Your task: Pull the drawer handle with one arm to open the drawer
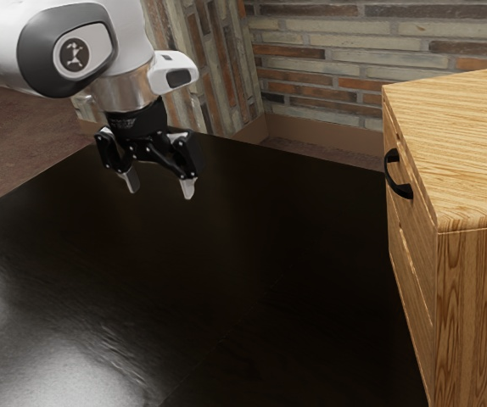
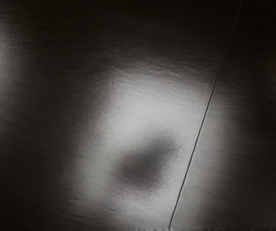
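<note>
**A:** Starting from the exterior view's left, where do we stand with the task?

**B:** By our reckoning, at the very beginning. Our gripper (image 1: 159, 186) hangs above the dark table (image 1: 226, 288) at the exterior view's upper left. It is well apart from the wooden cabinet (image 1: 460, 127) at the exterior view's right. Nothing has been reached or gripped.

**A:** And the drawer itself?

**B:** The top drawer (image 1: 392, 136) looks flush with the cabinet's front, so we judge it closed. Its black handle (image 1: 396, 174) curves out from that front, facing the arm across the bare tabletop. The approach, the grip and the pull are all left to do.

**A:** How are we posed?

**B:** The hand points roughly straight down at the table, not toward the handle. The fingers are spread wide, with nothing between them. In the wrist view, under the hand, we see the glossy tabletop (image 2: 56, 96), a thin seam (image 2: 200, 130) running across it, and a soft dark shadow (image 2: 145, 166).

**A:** So what does the next move call for?

**B:** We would need to carry the hand across toward the exterior view's right. We would probably also turn the wrist so the spread fingers can straddle the handle before closing.
</note>
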You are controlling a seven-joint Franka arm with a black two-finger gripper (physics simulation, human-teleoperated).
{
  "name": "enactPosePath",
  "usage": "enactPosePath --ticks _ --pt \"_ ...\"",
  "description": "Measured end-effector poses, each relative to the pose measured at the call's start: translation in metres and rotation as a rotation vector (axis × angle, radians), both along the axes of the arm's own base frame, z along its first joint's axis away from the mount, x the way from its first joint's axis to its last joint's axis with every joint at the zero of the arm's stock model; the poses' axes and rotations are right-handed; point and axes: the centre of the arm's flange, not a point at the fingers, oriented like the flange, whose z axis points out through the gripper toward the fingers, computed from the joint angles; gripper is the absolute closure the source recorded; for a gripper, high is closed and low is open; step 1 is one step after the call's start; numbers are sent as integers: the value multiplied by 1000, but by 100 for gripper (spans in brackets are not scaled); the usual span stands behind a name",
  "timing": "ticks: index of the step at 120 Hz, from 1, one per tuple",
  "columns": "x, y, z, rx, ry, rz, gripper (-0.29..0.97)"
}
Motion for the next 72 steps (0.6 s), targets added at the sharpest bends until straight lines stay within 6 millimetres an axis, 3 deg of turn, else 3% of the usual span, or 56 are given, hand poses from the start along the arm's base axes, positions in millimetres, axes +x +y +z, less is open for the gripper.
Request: enactPosePath --ticks 42,44,49,52,57,63,72 --pt "1 -28 1 -3 -3 -55 0" --pt "-3 -29 14 -5 -28 -59 0" --pt "-26 -30 69 -12 -141 -69 0" --pt "-42 -19 97 -15 -199 -53 0" --pt "-58 25 120 -8 -248 33 0" --pt "-67 63 126 2 -263 112 0" --pt "-59 71 119 5 -251 133 0"
